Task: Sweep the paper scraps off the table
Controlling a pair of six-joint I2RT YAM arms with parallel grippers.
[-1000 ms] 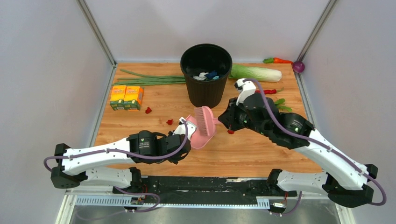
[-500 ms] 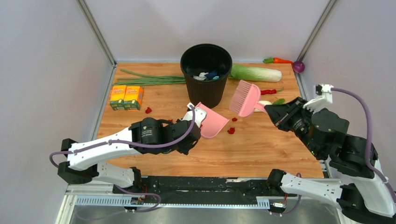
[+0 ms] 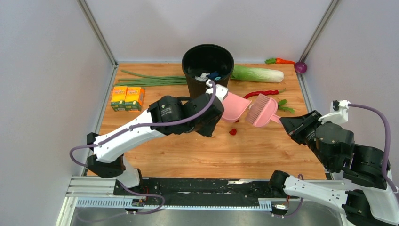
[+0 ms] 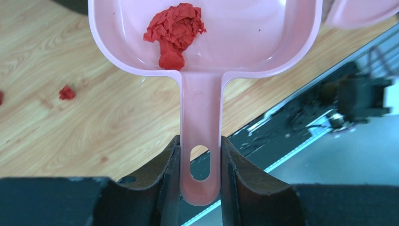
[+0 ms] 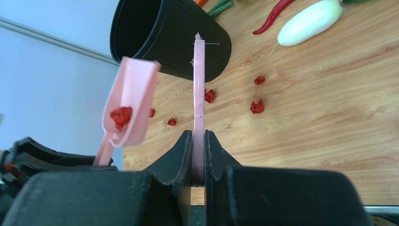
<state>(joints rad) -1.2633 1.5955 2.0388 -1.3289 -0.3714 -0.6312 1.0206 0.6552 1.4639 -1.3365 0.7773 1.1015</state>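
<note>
Gripping the dustpan (image 4: 244, 33) handle between part-open jaws, the left gripper (image 4: 199, 143) carried a crumpled wad of red scraps (image 4: 175, 33) in the pan just ahead. The right gripper (image 5: 198, 137) was clamped tight on the brush (image 5: 198, 89). Beyond its jaws, more scraps lay on the table (image 5: 324, 127), before the bin (image 5: 160, 33).

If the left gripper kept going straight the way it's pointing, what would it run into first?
Probably the table top: the dustpan held by the left gripper leads, with the brush off to the side. Depth is unclear.
</note>
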